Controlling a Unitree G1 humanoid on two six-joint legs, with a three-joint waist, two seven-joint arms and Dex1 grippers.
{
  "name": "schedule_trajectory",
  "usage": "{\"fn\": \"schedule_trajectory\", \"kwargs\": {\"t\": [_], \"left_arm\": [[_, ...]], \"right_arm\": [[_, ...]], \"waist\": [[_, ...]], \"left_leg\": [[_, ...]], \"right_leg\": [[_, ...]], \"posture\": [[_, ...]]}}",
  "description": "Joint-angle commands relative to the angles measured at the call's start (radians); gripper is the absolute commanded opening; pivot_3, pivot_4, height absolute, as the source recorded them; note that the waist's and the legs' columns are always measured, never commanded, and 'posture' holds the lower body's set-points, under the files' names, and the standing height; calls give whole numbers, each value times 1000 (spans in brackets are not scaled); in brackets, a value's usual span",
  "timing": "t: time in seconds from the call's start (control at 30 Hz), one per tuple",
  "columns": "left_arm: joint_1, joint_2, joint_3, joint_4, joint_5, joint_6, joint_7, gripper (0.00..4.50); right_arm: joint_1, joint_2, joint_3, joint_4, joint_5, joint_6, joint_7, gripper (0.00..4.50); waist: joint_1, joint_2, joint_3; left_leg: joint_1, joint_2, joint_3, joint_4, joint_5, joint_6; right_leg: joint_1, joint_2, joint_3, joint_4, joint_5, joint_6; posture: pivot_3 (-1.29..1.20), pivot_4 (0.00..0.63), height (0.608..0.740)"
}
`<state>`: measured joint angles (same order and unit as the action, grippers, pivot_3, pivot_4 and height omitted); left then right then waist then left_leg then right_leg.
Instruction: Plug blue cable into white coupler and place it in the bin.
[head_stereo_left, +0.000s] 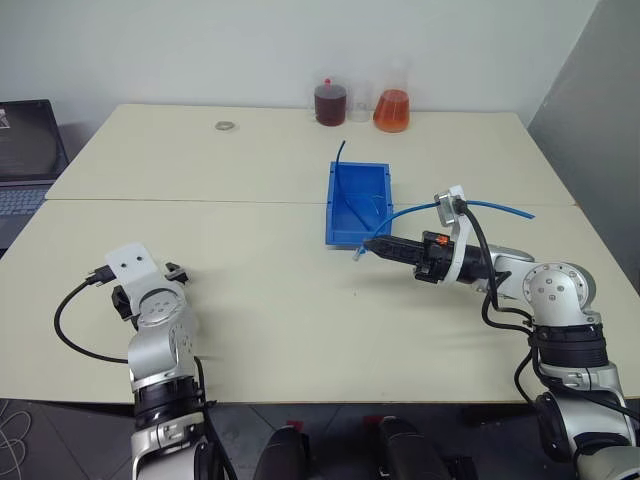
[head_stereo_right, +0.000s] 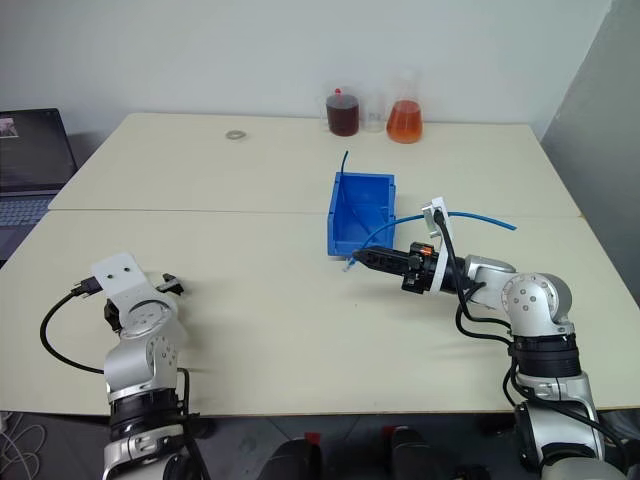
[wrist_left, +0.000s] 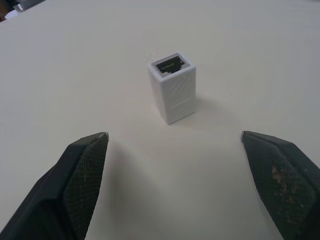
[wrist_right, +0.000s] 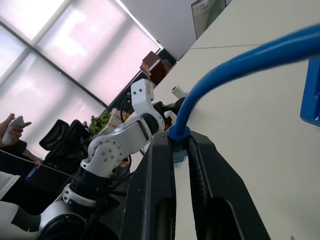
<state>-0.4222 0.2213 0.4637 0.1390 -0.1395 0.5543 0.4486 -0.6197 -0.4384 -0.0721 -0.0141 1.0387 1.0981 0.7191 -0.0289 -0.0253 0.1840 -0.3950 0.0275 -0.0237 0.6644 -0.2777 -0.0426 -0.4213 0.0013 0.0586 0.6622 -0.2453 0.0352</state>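
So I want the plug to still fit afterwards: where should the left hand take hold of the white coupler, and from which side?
Probably by the two flat side walls of the white coupler, low on its body. It stands upright on the table with its socket facing up, so a level approach by the open left hand would leave that opening free.

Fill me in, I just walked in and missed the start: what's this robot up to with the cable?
The right end effector is shut on the blue cable near its plug, holding it just in front of the bin. The left end effector is open, its fingertips still short of the white coupler, which stands upright on the table, not yet gripped. Cable and coupler aren't joined yet.
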Motion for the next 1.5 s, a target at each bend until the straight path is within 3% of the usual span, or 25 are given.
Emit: {"fn": "schedule_trajectory", "kwargs": {"t": [0.03,0.33,0.37,0.73,0.97,1.2,1.3,1.5], "left_arm": [[-65,6,47,124,-23,-91,4,4488],[-138,-2,109,260,-63,-187,42,4488],[-137,-2,112,264,-64,-198,45,4121],[-133,9,122,283,-74,-224,43,2287],[-119,16,120,284,-71,-224,39,856],[-118,20,108,269,-71,-204,25,771],[-95,63,5,201,-49,-138,-113,771],[25,305,-316,-10,-53,-115,-702,771]], "right_arm": [[-19,-8,-10,-34,-6,-5,20,110],[-4,-20,-20,-61,-3,9,15,110],[-1,-21,-21,-66,-1,11,13,110],[15,-17,-37,-86,5,17,-5,110],[22,-10,-47,-86,5,16,-20,110],[23,-5,-49,-80,0,10,-26,110],[24,-5,-48,-87,-4,7,-32,110],[-29,-29,-49,-106,-15,1,-40,110]], "waist": [[0,0,0],[0,0,0],[0,0,0],[0,0,0],[1,0,0],[1,0,0],[0,0,0],[-2,0,0]], "left_leg": [[0,0,0,0,0,0],[1,0,-1,0,0,0],[0,0,-1,0,0,0],[1,0,-1,0,0,0],[1,0,-1,0,0,0],[1,0,-1,0,0,0],[1,0,-1,0,0,0],[-1,0,-2,0,0,-1]], "right_leg": [[0,0,0,0,0,0],[0,0,-1,1,0,0],[0,0,-1,1,0,0],[0,0,-1,2,0,0],[1,-1,-2,2,0,0],[1,-1,-2,2,0,0],[1,-1,-2,2,0,0],[0,0,-4,2,0,0]], "posture": [[0,150,740],[0,150,740],[0,150,740],[0,150,740],[0,150,740],[0,150,740],[0,150,740],[0,150,740]]}}
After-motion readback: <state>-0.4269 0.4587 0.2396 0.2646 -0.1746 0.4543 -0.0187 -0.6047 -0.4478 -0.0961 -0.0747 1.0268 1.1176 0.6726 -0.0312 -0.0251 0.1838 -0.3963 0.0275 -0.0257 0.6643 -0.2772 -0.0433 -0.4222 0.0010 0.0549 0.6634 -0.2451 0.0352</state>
